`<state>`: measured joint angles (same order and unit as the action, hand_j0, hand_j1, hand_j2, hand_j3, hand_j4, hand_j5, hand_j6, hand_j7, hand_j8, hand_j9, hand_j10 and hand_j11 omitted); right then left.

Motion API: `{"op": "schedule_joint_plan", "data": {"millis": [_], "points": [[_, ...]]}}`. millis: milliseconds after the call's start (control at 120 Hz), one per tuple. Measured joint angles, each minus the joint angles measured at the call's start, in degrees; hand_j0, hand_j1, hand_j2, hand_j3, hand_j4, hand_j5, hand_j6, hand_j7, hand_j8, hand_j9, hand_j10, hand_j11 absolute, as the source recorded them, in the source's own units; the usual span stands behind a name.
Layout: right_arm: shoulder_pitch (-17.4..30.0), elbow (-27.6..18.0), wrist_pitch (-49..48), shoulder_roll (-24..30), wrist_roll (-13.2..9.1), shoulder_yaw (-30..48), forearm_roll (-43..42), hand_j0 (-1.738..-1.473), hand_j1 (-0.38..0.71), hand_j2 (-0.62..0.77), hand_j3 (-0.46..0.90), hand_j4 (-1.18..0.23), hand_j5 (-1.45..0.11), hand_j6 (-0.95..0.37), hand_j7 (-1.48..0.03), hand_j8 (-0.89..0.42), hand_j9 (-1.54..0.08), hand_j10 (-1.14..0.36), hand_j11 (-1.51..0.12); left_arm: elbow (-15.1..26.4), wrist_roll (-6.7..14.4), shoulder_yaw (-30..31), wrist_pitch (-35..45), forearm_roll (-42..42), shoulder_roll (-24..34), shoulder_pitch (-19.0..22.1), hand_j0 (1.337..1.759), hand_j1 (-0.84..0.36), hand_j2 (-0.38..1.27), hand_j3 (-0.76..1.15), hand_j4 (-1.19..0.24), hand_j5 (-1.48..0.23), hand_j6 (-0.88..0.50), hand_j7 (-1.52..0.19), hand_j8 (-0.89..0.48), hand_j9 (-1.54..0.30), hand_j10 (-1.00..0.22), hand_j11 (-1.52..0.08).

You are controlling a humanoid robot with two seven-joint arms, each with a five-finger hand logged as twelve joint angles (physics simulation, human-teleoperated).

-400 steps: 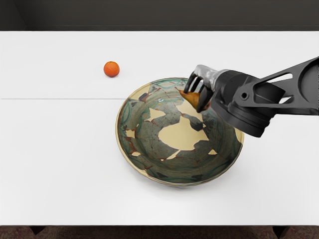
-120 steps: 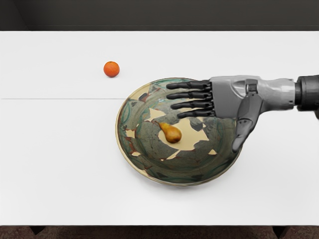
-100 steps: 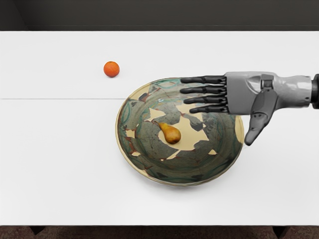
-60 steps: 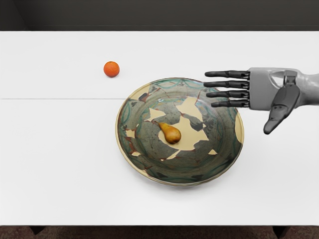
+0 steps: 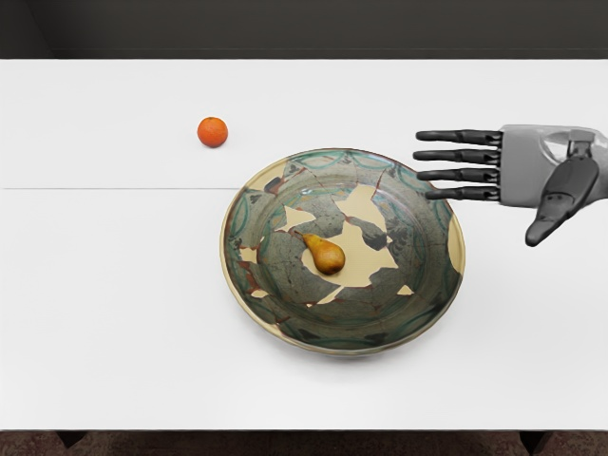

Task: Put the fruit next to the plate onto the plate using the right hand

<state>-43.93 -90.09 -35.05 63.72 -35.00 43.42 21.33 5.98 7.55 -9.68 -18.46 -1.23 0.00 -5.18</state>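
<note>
Head view: right hand (image 5: 521, 169) hovers just beyond the upper-right rim of the plate (image 5: 249, 275), 4 fingers (image 5: 458, 155) straight, palm empty. Pear (image 5: 325, 254) lies inside the plate near centre; orange (image 5: 213, 132) sits apart on the table (image 5: 114, 313). Placement appears done. To clear: move the hand rightward, level above the rim, touching nothing.

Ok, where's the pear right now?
In the head view the pear lies near the middle of the plate, left of the open right hand.

Pear (image 5: 325, 255) in plate (image 5: 275, 185); right hand (image 5: 518, 171) empty, fingers (image 5: 456, 155) spread.
</note>
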Motion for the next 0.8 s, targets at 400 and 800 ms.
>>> {"op": "schedule_joint_plan", "data": {"millis": [400,800], "points": [[0.0,0.0,0.0,0.1,0.0,0.0,0.1,-1.658,-0.35,0.00,0.00,0.00,0.00,0.00,0.00,0.00,0.00,0.00,0.00,0.0,0.0,0.0,0.0,0.0,0.0,0.0,1.658,0.35,0.00,0.00,0.00,0.00,0.00,0.00,0.00,0.00,0.00,0.00],[0.0,0.0,0.0,0.1,0.0,0.0,0.1,-1.658,-0.35,0.00,0.00,0.00,0.00,0.00,0.00,0.00,0.00,0.00,0.00,0.0,0.0,0.0,0.0,0.0,0.0,0.0,1.658,0.35,0.00,0.00,0.00,0.00,0.00,0.00,0.00,0.00,0.00,0.00]]}}
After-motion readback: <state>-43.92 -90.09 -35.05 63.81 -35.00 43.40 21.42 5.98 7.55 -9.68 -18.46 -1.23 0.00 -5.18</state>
